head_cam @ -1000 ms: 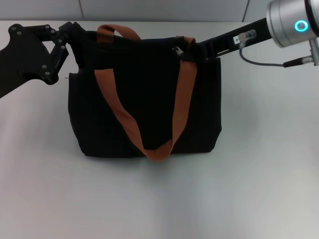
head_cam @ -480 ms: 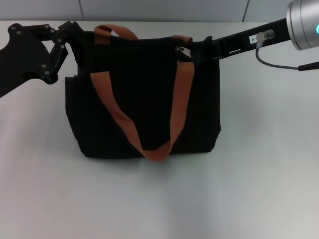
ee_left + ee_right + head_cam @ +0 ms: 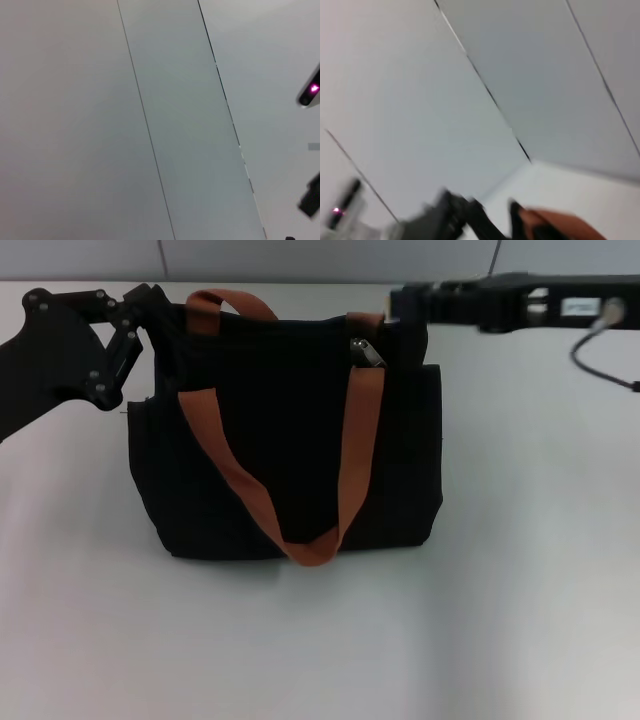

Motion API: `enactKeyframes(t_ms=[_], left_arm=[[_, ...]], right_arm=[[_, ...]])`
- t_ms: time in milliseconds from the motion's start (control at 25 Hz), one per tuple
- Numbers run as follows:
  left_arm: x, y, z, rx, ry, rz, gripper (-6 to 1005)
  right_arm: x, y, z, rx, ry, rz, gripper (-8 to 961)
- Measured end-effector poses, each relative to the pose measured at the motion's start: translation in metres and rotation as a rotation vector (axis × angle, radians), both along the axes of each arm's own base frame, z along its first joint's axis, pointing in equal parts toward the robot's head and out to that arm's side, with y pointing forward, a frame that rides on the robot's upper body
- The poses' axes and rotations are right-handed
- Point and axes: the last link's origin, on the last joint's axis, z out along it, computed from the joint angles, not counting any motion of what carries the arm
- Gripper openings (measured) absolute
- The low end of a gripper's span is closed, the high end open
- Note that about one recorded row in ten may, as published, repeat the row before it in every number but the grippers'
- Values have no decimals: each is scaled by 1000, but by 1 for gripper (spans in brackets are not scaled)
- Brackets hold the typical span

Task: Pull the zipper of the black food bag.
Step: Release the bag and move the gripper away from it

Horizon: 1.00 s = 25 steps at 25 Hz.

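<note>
Your left gripper [image 3: 150, 312] is clamped on the top left corner of the boxy black food bag [image 3: 285, 430], soft fabric with orange-brown webbing straps [image 3: 355, 455]. The silver zipper [image 3: 366, 350] sits near the top right edge. Your right gripper [image 3: 405, 310] is there; I can't tell its grip.

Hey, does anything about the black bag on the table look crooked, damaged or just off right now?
Nothing looks damaged or spilled. The black food bag stands upright on the table, one orange-brown strap draped down its front. The left gripper is at its top left corner, the right gripper at the top right, near the silver zipper.
</note>
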Motion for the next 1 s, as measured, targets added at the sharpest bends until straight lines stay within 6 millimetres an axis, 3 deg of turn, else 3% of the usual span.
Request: enactKeyframes(t_ms=[120,200,280,360,520,600,1000], left_arm=[[-1,0,0,0,0,4,140],[-1,-1,-1,-1,0,5,141],[-1,-1,-1,-2,-1,6,142],[-1,-1,-1,-3,-2,8,144],[-3,-3,-2,-11,-9,18,146],[-4,-5,-4,-18,-17,27,148],[-7,-7,-8,-40,-36,49,154]], right_arm=[[21,-16,12,70,176,126,169],[26,-21,13,82,208,161,287],[45,-38,11,115,273,261,405],[52,-42,9,125,280,287,472],[85,-68,-13,128,253,372,607],[98,-82,-30,109,196,417,812],[117,-102,-73,98,62,452,817]])
